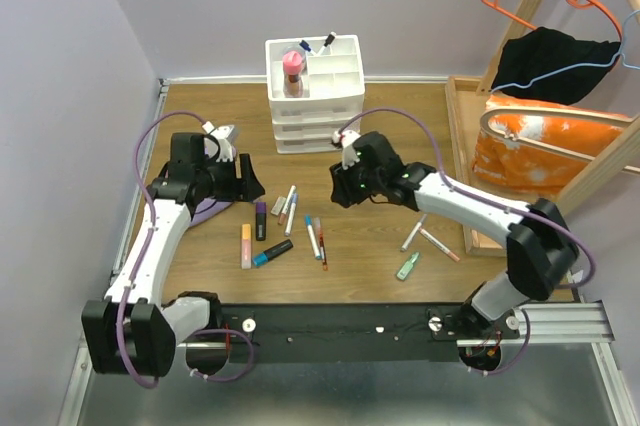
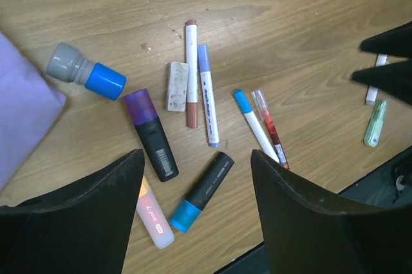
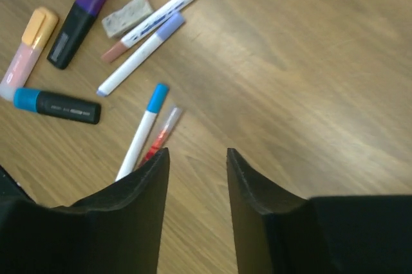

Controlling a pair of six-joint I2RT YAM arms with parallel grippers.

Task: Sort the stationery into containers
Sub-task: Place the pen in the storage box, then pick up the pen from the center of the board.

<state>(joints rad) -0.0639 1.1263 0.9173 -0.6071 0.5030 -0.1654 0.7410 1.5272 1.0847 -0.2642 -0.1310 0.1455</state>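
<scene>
The white drawer organiser (image 1: 315, 96) stands at the back centre, with a pink bottle (image 1: 292, 71) and a pen (image 1: 324, 43) in its top compartments. Loose stationery lies on the wood in front of it: a purple-capped black highlighter (image 2: 151, 134), a blue-capped black highlighter (image 2: 203, 190), an orange highlighter (image 2: 153, 216), two white markers (image 2: 199, 91), a blue-capped pen (image 2: 254, 125) and a red pen (image 2: 270, 126). My left gripper (image 2: 197, 155) is open and empty, hovering above the highlighters. My right gripper (image 3: 196, 153) is open and empty, just right of the blue-capped pen (image 3: 143, 129) and the red pen (image 3: 161, 134).
A purple cloth (image 2: 19, 113), a grey and blue capped tube (image 2: 85, 74) and a dirty eraser (image 2: 177, 85) lie near the left gripper. Two more pens (image 1: 428, 238) and a green item (image 1: 407, 266) lie at the right. A wooden frame (image 1: 462, 161) with an orange bag stands right.
</scene>
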